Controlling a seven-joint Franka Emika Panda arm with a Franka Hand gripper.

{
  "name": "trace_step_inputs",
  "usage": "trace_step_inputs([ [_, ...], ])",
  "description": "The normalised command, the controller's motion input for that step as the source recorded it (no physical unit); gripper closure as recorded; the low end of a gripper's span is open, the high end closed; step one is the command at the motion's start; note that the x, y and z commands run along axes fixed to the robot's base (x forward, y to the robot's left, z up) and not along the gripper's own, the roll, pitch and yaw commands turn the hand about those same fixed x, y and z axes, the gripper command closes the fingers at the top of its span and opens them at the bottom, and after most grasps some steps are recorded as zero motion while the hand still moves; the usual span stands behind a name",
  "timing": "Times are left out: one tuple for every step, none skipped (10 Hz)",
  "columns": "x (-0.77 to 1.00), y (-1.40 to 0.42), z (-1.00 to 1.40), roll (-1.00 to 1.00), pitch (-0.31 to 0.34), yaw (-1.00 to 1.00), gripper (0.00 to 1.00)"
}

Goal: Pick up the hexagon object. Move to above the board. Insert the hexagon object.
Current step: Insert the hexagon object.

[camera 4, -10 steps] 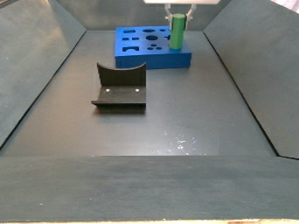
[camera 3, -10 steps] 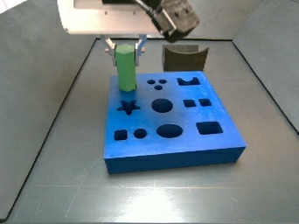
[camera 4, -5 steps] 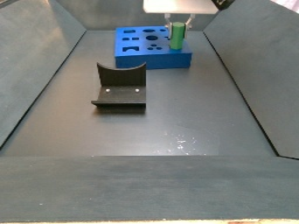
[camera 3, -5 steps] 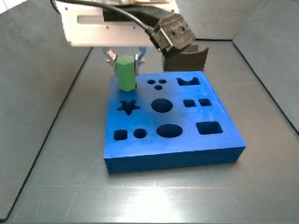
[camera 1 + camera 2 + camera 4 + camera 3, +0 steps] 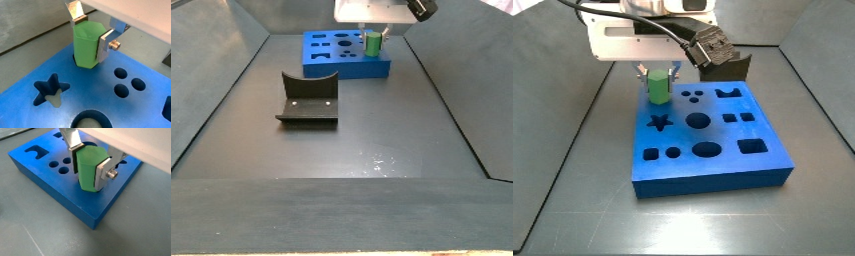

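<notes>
The light green hexagon object (image 5: 87,44) stands upright with its lower end sunk in a hole near a corner of the blue board (image 5: 100,102). My gripper (image 5: 92,35) is shut on it, one silver finger on each side. Both wrist views show this; in a wrist view the object (image 5: 89,169) sits close to the board's edge (image 5: 80,203). In both side views the gripper (image 5: 659,80) hangs low over the board (image 5: 714,165), and only the object's upper part (image 5: 657,88) shows above it. It also shows in a side view (image 5: 374,43) on the board (image 5: 338,55).
The board has star (image 5: 52,89), round (image 5: 121,73) and square cut-outs. A black curved holder (image 5: 307,98) lies on the floor in front of the board in a side view; it stands behind the board in a side view (image 5: 727,66). Dark walls enclose the floor.
The gripper has come down with the hexagon object. The object has sunk deeper into the board's hole, so less of it shows above the board.
</notes>
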Motion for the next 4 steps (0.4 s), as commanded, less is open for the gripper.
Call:
trace_step_inputs([
  [0.22, 0.00, -0.67, 0.00, -0.014, 0.00, 1.00],
  [0.03, 0.00, 0.00, 0.00, 0.000, -0.05, 1.00],
  [0.00, 0.00, 0.00, 0.00, -0.006, 0.00, 1.00],
  [0.00, -0.02, 0.00, 0.00, 0.000, 0.00, 1.00],
])
